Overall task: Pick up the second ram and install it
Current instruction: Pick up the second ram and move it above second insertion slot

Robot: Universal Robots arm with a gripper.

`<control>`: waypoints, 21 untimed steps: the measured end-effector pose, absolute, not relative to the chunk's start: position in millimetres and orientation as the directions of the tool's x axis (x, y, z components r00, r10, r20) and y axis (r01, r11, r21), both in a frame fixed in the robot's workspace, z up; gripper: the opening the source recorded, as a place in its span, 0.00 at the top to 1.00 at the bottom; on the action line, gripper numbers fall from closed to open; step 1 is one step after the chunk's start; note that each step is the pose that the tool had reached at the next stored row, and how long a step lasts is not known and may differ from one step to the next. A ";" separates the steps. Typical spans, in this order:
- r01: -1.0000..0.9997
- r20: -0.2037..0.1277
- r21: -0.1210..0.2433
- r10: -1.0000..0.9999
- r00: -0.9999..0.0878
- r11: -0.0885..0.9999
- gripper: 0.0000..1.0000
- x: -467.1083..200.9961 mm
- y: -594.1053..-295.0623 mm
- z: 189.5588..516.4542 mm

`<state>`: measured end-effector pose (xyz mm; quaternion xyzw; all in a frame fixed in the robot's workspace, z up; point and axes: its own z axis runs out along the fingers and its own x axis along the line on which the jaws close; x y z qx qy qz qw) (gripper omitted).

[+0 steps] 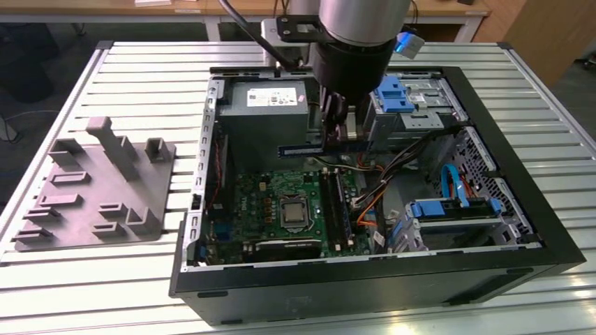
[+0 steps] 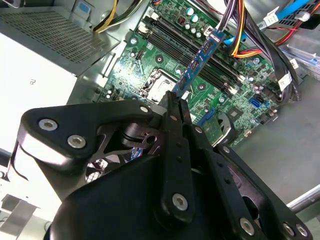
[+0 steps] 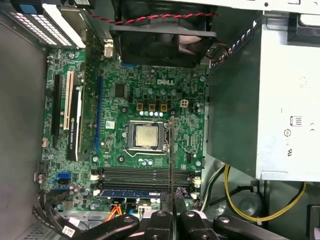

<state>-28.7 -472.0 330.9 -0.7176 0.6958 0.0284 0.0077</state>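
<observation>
The gripper (image 2: 176, 101) has its black fingers pinched around the middle of the second ram (image 2: 199, 59); the blue strip juts out over the green motherboard (image 2: 131, 65), crossing the long black memory slots (image 2: 167, 39); the processor socket (image 2: 156, 86) sits beside it; orange, yellow and black cables (image 2: 245, 30) bunch near its far end.
</observation>
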 end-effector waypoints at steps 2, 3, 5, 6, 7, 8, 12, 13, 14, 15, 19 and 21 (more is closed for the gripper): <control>-0.999 -0.052 0.028 -0.998 0.027 -0.028 0.87 -28.7 -472.5 328.8; -0.999 -0.051 0.028 -0.998 0.025 -0.027 0.87 -28.7 -472.8 327.9; -0.999 -0.051 0.028 -0.998 0.022 -0.023 0.87 -28.7 -473.6 326.0; -0.999 -0.051 0.028 -0.999 0.012 -0.014 0.87 -28.6 -476.3 322.9; -1.000 -0.051 0.028 -0.999 0.009 -0.011 0.87 -28.6 -478.0 322.2; -1.000 -0.051 0.028 -0.999 0.007 -0.008 0.87 -28.7 -479.8 321.5; -1.000 -0.051 0.028 -0.999 -0.003 0.002 0.87 -28.7 -488.1 318.7; -1.000 -0.051 0.028 -0.999 -0.006 0.004 0.87 -28.7 -489.7 318.1; -1.000 -0.052 0.028 -0.999 -0.008 0.006 0.87 -28.7 -490.6 317.3; -1.000 -0.052 0.028 -0.999 -0.010 0.008 0.87 -28.8 -490.8 316.3; -0.999 -0.051 0.028 -0.998 -0.038 0.036 0.87 -28.6 -490.9 312.9; -0.998 -0.051 0.028 -0.997 -0.061 0.059 0.87 -28.6 -490.9 310.8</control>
